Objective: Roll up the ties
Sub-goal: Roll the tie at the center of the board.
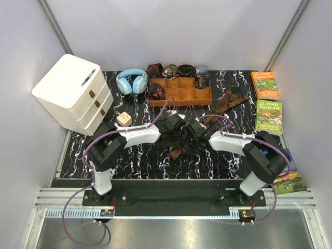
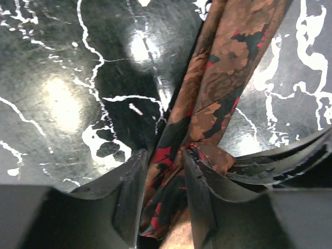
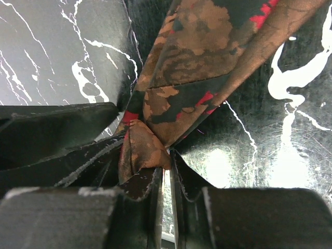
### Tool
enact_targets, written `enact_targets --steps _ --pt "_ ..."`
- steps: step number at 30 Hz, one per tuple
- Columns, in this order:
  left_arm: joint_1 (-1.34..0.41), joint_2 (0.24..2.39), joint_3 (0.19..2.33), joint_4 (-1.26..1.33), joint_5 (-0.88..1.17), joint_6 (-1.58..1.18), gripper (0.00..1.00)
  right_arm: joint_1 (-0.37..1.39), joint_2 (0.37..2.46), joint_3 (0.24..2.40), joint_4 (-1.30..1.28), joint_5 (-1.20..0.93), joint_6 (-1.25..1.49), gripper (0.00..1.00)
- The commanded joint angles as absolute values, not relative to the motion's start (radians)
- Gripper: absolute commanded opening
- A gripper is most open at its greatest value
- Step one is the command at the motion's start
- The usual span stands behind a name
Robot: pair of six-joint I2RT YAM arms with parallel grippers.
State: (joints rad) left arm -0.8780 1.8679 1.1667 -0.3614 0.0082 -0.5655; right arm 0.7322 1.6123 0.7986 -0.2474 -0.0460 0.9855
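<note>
Tie, position: the tie (image 2: 218, 67) lies on the surface (image 2: 62, 93) between my two arms. Its near end is at my hands and the rest runs off to the far right, past the end of the tray (image 1: 180, 103).
Tie, look: dark brown and black with reddish-tan blotches and small red flecks. The cloth is soft with a slight sheen, and a diagonal seam crosses the strip.
Tie, near end: the tip lies flat, and the cloth is turned over on itself into a small fold partway along. I judge this the very start of a roll, no full turn yet.
Right hand: my right hand (image 3: 165, 167) is narrow and pinches that fold.
Left hand: my left hand (image 2: 165, 158) is about half wide. Fabric fills the gap and touches both fingers, which I read as a light hold.
Step in hand (judgement): forming the core of the roll at the fold.
How to do it well: treat the pinched fold as the core and turn it in small bites. One hand should always be gripping. The edges must stack square so the coil does not cone, and the free length should lie straight and lightly taut.
Risk: the cloth looks slippery, so the fold may spring open if both hands ease off together.
</note>
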Motion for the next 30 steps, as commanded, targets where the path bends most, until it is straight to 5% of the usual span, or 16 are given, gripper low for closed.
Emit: enact_targets --steps 1,17,30 --pt "-0.873 1.928 1.15 -0.551 -0.04 -0.525 0.44 0.739 1.596 0.795 -0.244 0.017 0.985 0.17" --pt "-0.793 1.853 1.261 -0.664 -0.144 -0.488 0.56 0.73 1.339 0.9 -0.494 0.089 0.816 0.2" --pt "-0.793 1.459 0.93 -0.586 -0.083 -0.676 0.54 0.723 1.472 0.983 -0.384 -0.092 0.721 0.12"
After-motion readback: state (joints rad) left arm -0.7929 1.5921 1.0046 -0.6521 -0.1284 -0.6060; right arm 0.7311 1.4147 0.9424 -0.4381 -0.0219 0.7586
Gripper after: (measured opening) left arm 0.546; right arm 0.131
